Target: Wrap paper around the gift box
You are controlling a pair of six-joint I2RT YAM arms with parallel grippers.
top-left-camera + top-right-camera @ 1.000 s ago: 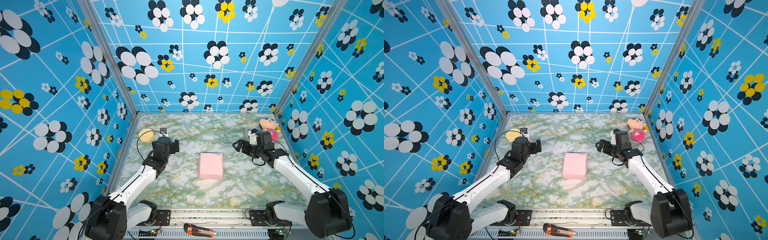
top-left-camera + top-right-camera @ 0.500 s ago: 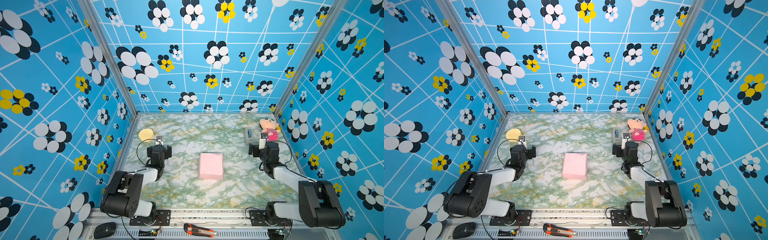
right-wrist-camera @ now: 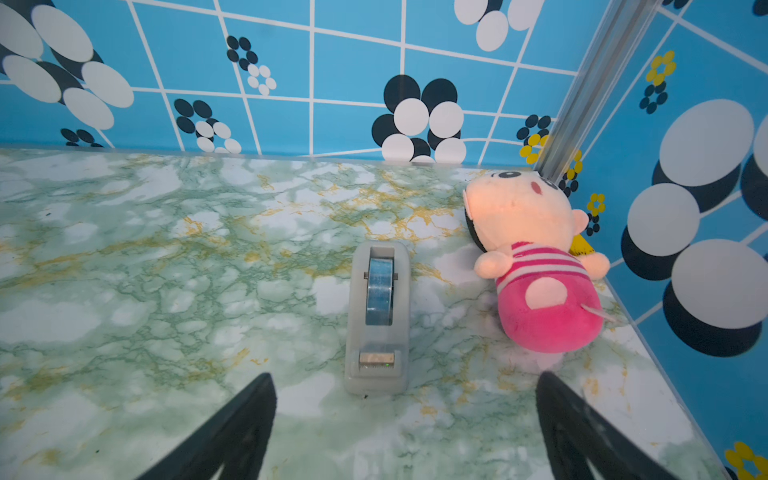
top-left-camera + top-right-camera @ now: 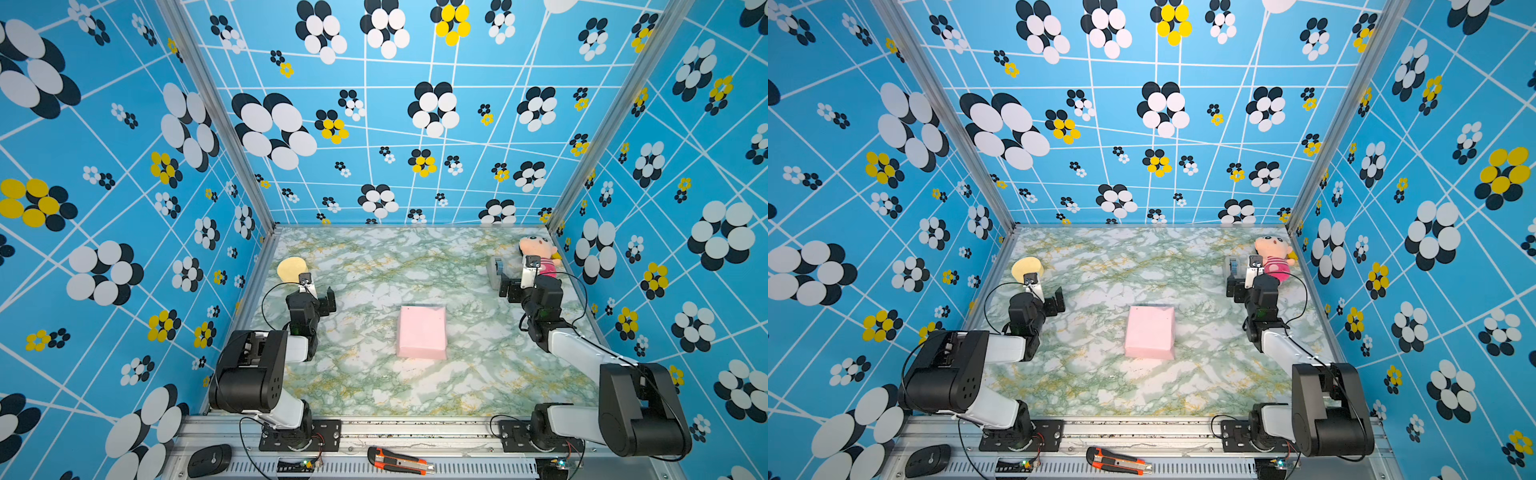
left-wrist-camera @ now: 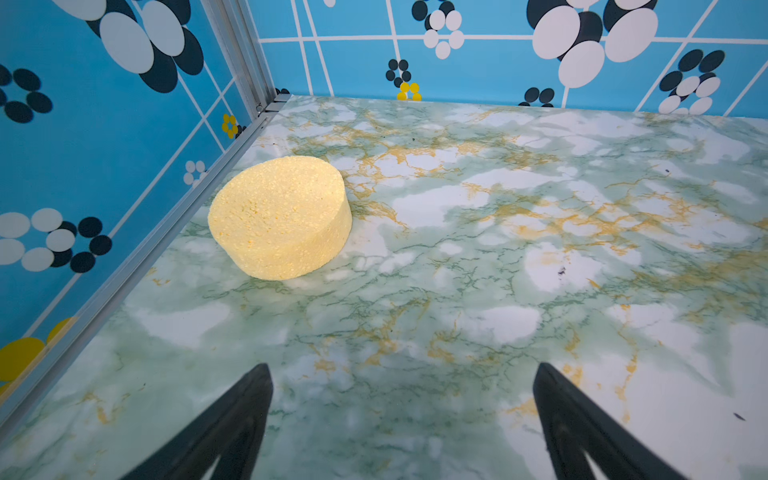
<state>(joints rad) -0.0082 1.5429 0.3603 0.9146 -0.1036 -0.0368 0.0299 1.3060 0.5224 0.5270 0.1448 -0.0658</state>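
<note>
The paper [image 4: 422,332] is folded into a neat block in the middle of the bench [image 4: 357,386]. Its long side runs from near to far. The gift box is hidden under it. The block looks smooth and pale pink, with a flat top. It has not moved, but both arms have pulled back to the sides since a second ago. The left claw [image 5: 401,374] is wide open and holds nothing, near the yellow sponge [image 5: 280,216]. The right claw [image 3: 405,375] is wide open and empty too, facing the tape dispenser [image 3: 378,316] and the plush doll [image 3: 540,270].
</note>
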